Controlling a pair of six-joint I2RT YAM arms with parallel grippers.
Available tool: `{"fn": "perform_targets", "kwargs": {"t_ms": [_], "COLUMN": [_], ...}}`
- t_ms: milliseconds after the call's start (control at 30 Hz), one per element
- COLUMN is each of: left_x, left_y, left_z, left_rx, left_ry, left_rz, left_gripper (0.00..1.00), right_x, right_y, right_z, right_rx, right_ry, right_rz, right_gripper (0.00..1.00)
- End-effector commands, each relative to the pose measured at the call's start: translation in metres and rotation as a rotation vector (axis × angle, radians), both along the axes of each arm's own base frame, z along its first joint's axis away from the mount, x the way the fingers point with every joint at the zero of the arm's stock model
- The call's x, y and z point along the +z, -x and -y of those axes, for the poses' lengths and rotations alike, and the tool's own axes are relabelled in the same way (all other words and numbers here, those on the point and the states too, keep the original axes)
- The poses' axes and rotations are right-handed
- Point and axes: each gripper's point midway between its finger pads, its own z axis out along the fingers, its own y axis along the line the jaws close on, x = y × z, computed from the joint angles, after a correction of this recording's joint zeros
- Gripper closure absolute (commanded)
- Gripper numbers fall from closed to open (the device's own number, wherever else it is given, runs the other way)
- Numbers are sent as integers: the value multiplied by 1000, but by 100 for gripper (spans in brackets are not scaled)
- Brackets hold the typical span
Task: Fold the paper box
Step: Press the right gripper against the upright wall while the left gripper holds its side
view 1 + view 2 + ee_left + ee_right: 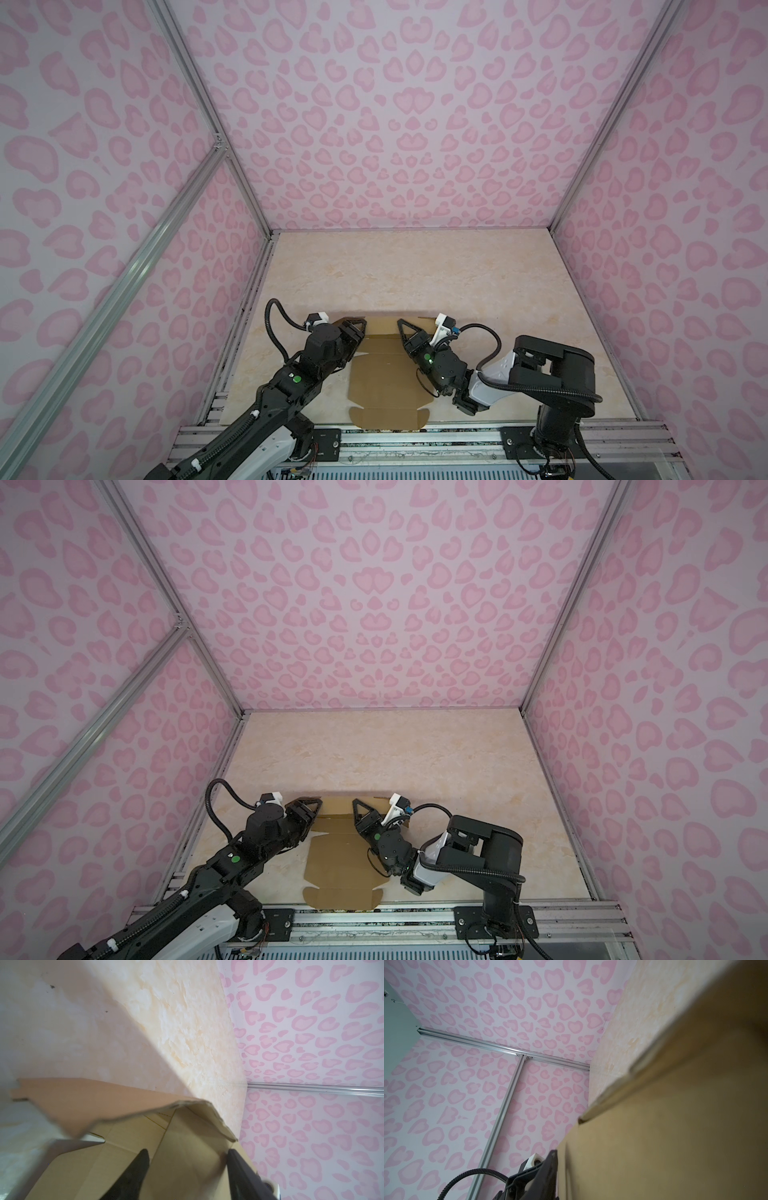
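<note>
Left gripper (360, 325) has its fingers (138, 1164) spread to either side of a raised flap of the plain brown kraft cardboard paper box (384, 376), seen only from the left wrist. Right gripper (405, 328) shows one finger (548, 1169) beside cardboard; whether it grips cannot be told. Both top views show the box lying near the front edge of the beige marbled table (374, 750).

Brown cardboard of the paper box (675, 1126), blurred and close, lies against one black finger (548, 1169) of the right gripper. Beyond the cardboard runs the beige marbled table (643, 1012). Behind the finger stand pink-patterned walls (488, 1001) with aluminium rails (500, 1109).
</note>
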Motion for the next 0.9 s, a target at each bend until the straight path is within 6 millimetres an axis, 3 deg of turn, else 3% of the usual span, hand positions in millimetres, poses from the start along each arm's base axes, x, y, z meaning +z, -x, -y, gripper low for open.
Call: {"fn": "perform_targets", "kwargs": {"t_ms": [0, 267, 533, 667, 867], "left_x": [-9, -13, -14, -15, -16], "left_y": [4, 5, 6, 6, 7], "left_z": [-8, -8, -6, -5, -3], "left_rx": [20, 18, 15, 12, 6], "left_ry": [-47, -47, -30, -20, -10], "left_rz": [-35, -46, -46, -48, -52], "left_gripper": [38, 38, 38, 38, 38], "right_x": [6, 17, 27, 29, 26], "right_y": [1, 3, 2, 8, 10], "right_z": [0, -1, 5, 6, 4], "right_rx": [-3, -36, -95, -132, -176], "right_ry": [-38, -45, -84, -68, -89], "right_rz": [9, 37, 58, 53, 63], "right_gripper": [67, 75, 73, 65, 67]}}
